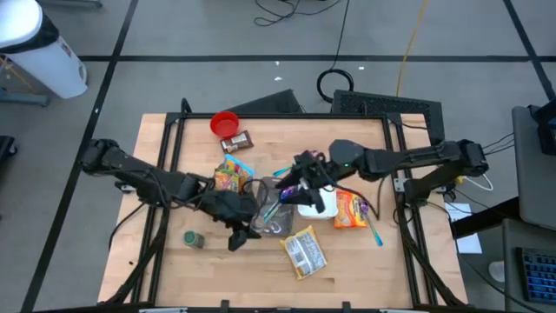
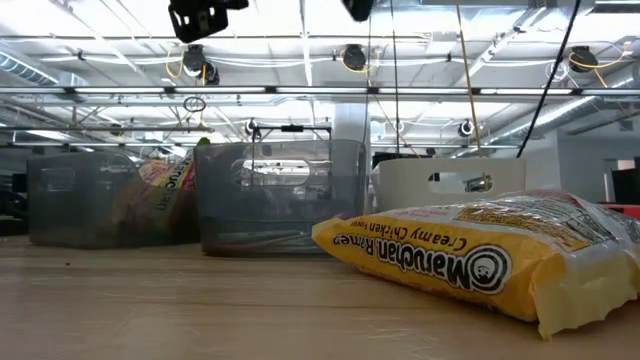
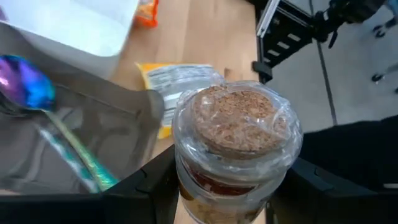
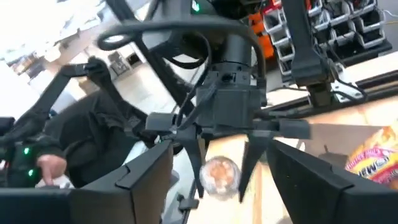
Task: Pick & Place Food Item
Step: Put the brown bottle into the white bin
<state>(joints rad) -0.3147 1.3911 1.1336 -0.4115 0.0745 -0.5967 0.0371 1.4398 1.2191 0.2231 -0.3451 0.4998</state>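
Observation:
A small clear jar with a cork lid under plastic wrap [image 3: 233,143] sits between the fingers of my left gripper [image 1: 241,231], which is shut on it, near the middle of the table and above it. The right wrist view shows the same jar [image 4: 219,175] in the left gripper's fingers. My right gripper [image 1: 291,181] hovers open over the table's centre, facing the left gripper, with nothing between its fingers. A yellow ramen pack [image 1: 304,252] lies flat near the front edge. My left gripper pinches the jar's glass body [image 3: 186,180] just below the lid, one finger [image 3: 152,190] on each side. The cork top faces back toward the wrist. The jar is lifted clear of the table, above the clear bin's near corner.
A clear bin [image 3: 74,137] holds an iridescent spoon [image 3: 28,90], with a white bin [image 1: 318,202] beside it. An orange bag [image 1: 350,210], a colourful bag [image 1: 230,176], a brown bar [image 1: 236,141], a red cup [image 1: 225,123] and another small jar [image 1: 193,239] lie around. A person [image 4: 50,165] sits beyond the table.

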